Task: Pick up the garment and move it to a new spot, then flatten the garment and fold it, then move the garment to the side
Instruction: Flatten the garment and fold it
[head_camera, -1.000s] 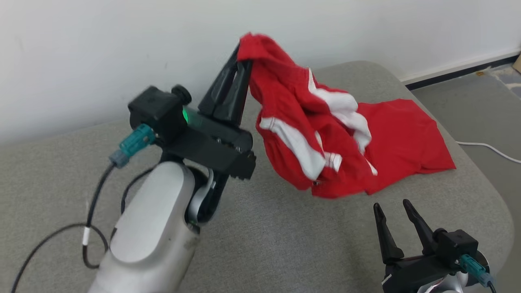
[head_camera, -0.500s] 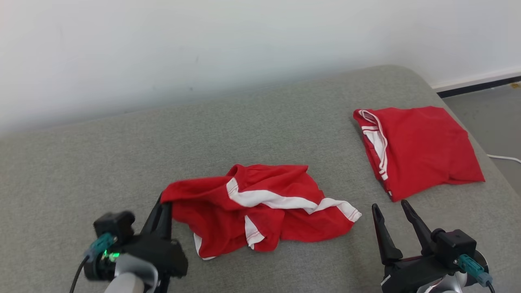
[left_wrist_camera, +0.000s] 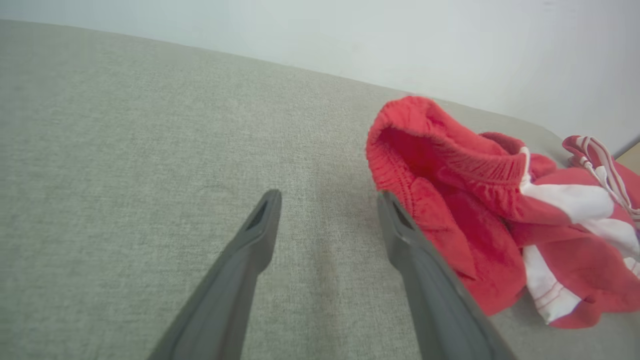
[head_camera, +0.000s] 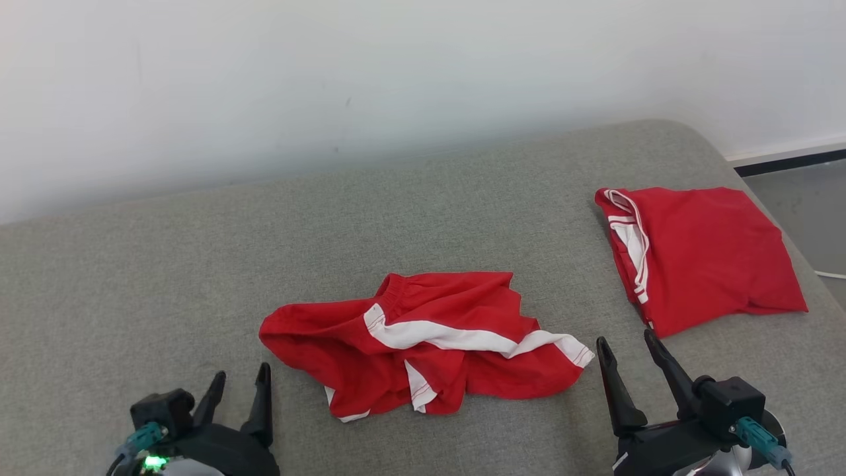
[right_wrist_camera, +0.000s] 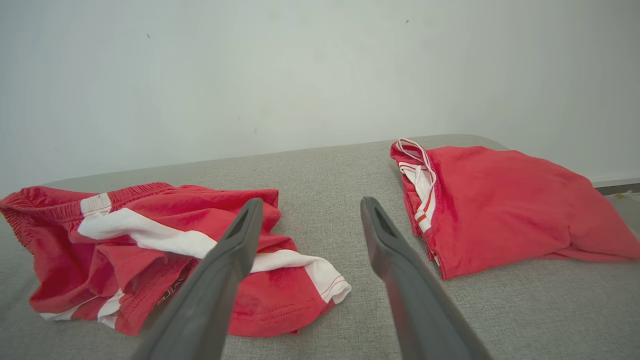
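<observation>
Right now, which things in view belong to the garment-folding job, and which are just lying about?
Job: crumpled red shorts; left gripper, open beside them; right gripper, open.
Lying about: folded red garment at the right; white cable on the floor.

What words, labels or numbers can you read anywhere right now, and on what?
None can be read.
Shorts: a dark mark in a fold, seen from the right wrist, too blurred to read.
Folded garment: red with white trim, no print showing.
Left pincer, right pincer, cushion: no lettering.
</observation>
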Controlling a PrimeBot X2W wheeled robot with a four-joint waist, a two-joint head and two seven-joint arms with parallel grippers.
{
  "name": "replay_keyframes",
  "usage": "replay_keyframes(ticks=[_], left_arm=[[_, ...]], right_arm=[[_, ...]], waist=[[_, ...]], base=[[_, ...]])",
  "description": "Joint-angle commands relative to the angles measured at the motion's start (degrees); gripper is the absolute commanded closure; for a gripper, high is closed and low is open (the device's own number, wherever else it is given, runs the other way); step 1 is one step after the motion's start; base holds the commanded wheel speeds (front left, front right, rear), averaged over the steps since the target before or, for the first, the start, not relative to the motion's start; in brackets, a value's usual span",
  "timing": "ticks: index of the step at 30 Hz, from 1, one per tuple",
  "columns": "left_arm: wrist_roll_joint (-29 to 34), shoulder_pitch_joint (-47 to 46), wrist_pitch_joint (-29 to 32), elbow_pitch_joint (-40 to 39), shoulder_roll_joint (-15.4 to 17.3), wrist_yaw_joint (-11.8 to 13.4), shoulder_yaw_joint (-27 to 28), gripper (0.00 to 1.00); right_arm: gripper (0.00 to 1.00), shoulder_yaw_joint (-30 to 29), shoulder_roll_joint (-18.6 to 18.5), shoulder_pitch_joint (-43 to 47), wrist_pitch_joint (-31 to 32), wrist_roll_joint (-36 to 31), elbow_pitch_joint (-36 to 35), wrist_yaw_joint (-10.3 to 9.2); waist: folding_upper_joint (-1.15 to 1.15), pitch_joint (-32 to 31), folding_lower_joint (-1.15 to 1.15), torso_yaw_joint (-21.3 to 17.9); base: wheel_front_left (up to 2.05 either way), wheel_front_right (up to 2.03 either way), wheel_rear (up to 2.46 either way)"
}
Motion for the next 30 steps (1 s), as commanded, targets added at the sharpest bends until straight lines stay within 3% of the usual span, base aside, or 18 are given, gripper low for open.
replay_keyframes(ticks=[1,7,11,17,29,30], left_arm=[[-0.07,0.72,-0.38,-1.44,0.54,-0.03,0.17,0.00],[1.02,-0.31,0.57,-9.21,0.62,-1.41,-1.73,0.00],[1.49,-2.77,5.07,-12.46,-0.18,-1.75,-4.26,0.00],[3.42,-7.47,15.01,-8.58,0.93,-2.09,-8.49,0.00],[7.15,-12.03,19.17,-2.85,6.35,-5.59,-13.76,0.00],[7.45,-12.34,19.61,-2.55,6.63,-5.75,-14.29,0.47]], right_arm=[[0.00,0.26,0.15,0.67,-0.09,0.12,0.05,-0.15],[0.00,0.10,-0.20,0.98,-0.39,0.54,0.09,-0.15],[0.00,0.40,0.01,0.81,-0.42,0.55,0.19,-0.15],[0.00,1.32,0.46,-0.48,-0.56,0.68,0.34,-0.16],[0.00,0.11,0.53,-0.72,-1.60,0.88,1.00,-0.15],[0.00,0.04,0.61,-0.79,-1.68,0.86,1.05,-0.15]], waist=[[0.00,-0.15,0.00,-0.25],[0.00,-0.39,0.00,-1.10],[0.00,-0.33,0.00,-2.20],[0.00,0.39,0.00,-4.93],[0.00,2.72,0.00,-7.25],[0.00,2.83,0.00,-7.22]], base=[[0.00,0.00,0.00],[0.00,0.00,0.00],[0.00,0.00,0.00],[0.00,0.00,0.00],[0.00,0.00,0.00],[0.00,0.00,0.00]])
